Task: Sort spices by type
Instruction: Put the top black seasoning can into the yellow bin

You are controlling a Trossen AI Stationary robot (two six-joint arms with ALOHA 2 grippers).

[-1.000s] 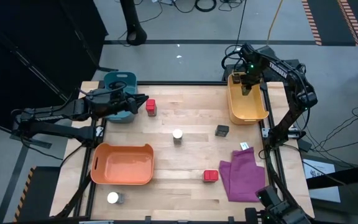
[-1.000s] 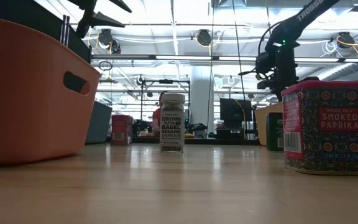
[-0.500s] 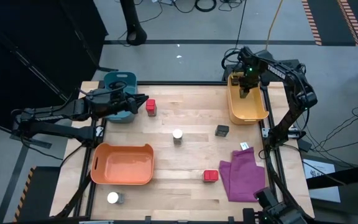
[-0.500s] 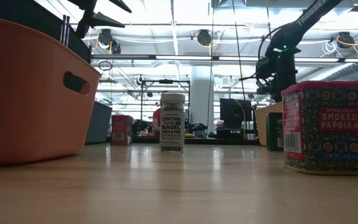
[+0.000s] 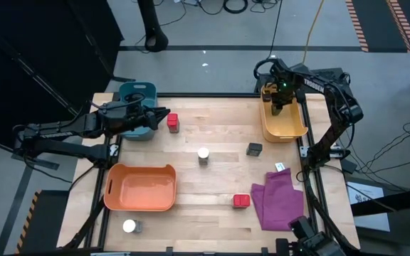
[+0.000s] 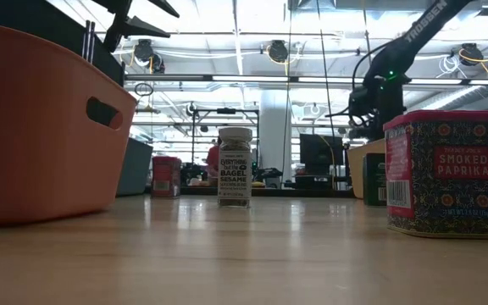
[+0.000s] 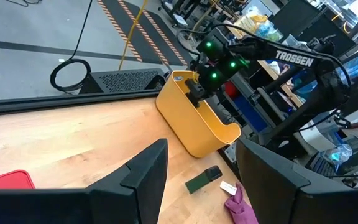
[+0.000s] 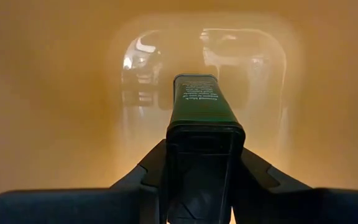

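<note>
Right gripper [image 5: 279, 101] is down inside the yellow bin [image 5: 290, 130] at the table's far right corner. Fingers clamped on a dark green spice tin [image 8: 202, 106], held lengthwise between them, pointing at the bin's floor.

Left gripper [image 5: 164, 119] hangs over the far left part of the table, just in front of the teal bin [image 5: 135, 91] and right beside a red tin [image 5: 173, 122]. Fingers spread, holding nothing.

Other spices:
- Clear jar with white lid [image 5: 203, 154], labelled bagel sesame, upright near table centre.
- Second dark tin [image 5: 254, 148] right of it, near the yellow bin's near end, on the wood.
- Red smoked paprika tin [image 5: 241, 201] toward the near edge, just left of the purple cloth [image 5: 279, 200].
- Second white-lidded jar [image 5: 129, 226] at the near left corner, just in front of the orange bin [image 5: 140, 188].
</note>
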